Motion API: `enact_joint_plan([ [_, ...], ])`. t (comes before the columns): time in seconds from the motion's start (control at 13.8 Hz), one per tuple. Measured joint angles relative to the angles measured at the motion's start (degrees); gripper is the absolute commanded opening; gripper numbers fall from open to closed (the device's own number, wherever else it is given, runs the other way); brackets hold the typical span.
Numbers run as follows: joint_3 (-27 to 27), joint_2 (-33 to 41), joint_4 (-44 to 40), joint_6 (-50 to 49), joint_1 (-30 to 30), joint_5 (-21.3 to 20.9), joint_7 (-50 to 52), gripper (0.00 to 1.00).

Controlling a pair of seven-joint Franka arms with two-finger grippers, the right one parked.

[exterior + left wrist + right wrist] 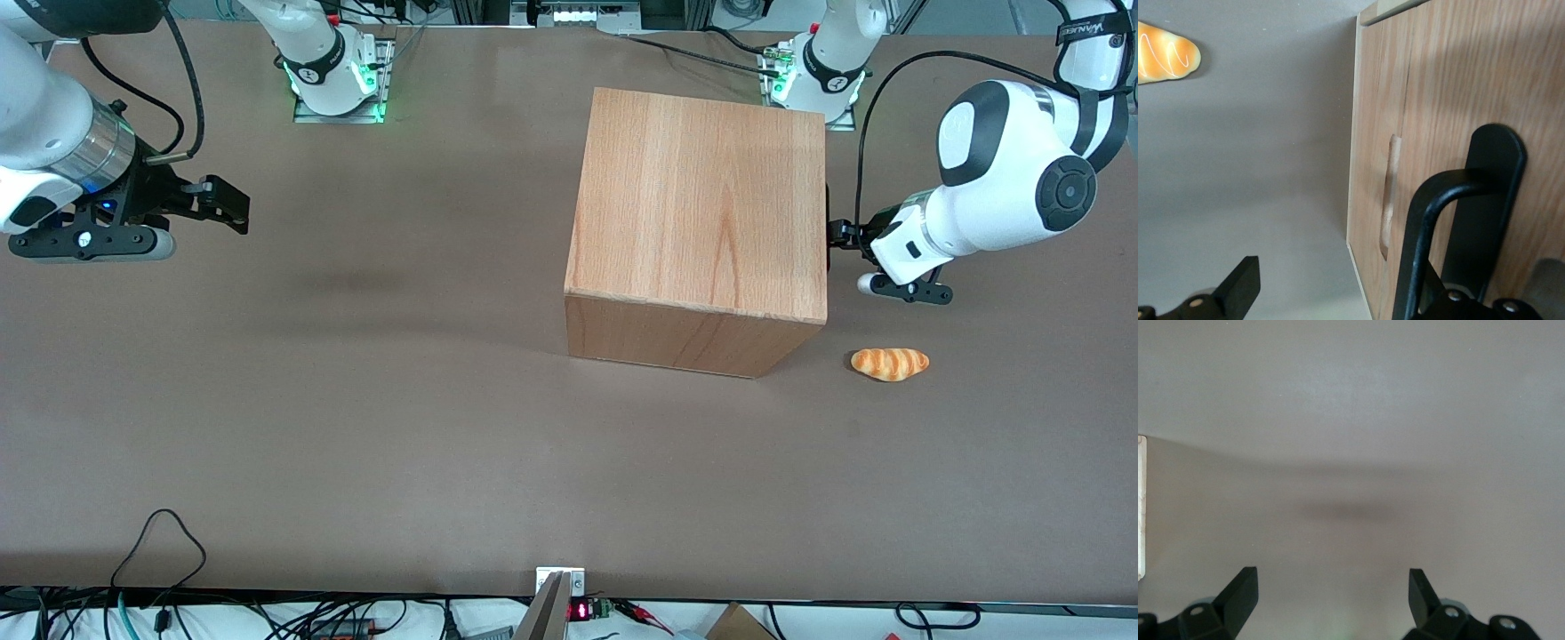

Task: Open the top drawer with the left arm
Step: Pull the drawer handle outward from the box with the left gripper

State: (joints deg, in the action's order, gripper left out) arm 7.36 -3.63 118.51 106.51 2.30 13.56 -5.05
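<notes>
The top drawer [1485,80] is a light-wood front panel sitting flush in the cabinet [702,204], with a black bar handle [1426,220] on it. In the front view the drawer front faces the working arm's end and is hidden, apart from a sliver of black at the cabinet's edge. The left arm [1005,169] reaches in from that end. Its gripper [840,236] is level with the cabinet's upper part, right in front of the handle, and stands open [1335,290]. One black finger [1238,287] shows over the table; the handle bar crosses in front of the other one.
A lower panel with a recessed slot [1388,200] lies below the top drawer front. A toy bread roll [889,364] [1165,52] lies on the brown table [356,400], nearer the front camera than the gripper, close to the cabinet's corner.
</notes>
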Motion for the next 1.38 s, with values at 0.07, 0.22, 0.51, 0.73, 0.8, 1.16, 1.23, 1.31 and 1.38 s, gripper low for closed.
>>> enact_joint_plan([
  [0.07, 0.0, 0.0, 0.0, 0.0, 0.3, 0.0, -0.2, 1.00],
  [0.22, 0.0, 0.0, 0.0, 0.0, 1.0, 0.0, -0.8, 1.00],
  [0.51, -0.1, -0.1, 0.0, 0.0, 4.3, 0.0, -2.3, 1.00],
  [0.73, -0.3, -0.1, 0.0, 0.0, 6.7, 0.0, -3.7, 1.00],
  [0.8, -0.3, -0.1, 0.0, 0.0, 7.5, 0.0, -4.2, 1.00],
  [1.16, -0.5, -0.4, 0.0, 0.1, 10.9, 0.0, -5.0, 1.00],
  [1.23, -0.5, -0.4, 0.0, 0.1, 11.5, 0.0, -5.0, 1.00],
  [1.31, -0.5, -0.4, 0.0, 0.2, 12.1, 0.0, -5.1, 1.00],
  [1.38, -0.5, -0.5, -0.1, 0.2, 12.7, 0.0, -5.1, 1.00],
])
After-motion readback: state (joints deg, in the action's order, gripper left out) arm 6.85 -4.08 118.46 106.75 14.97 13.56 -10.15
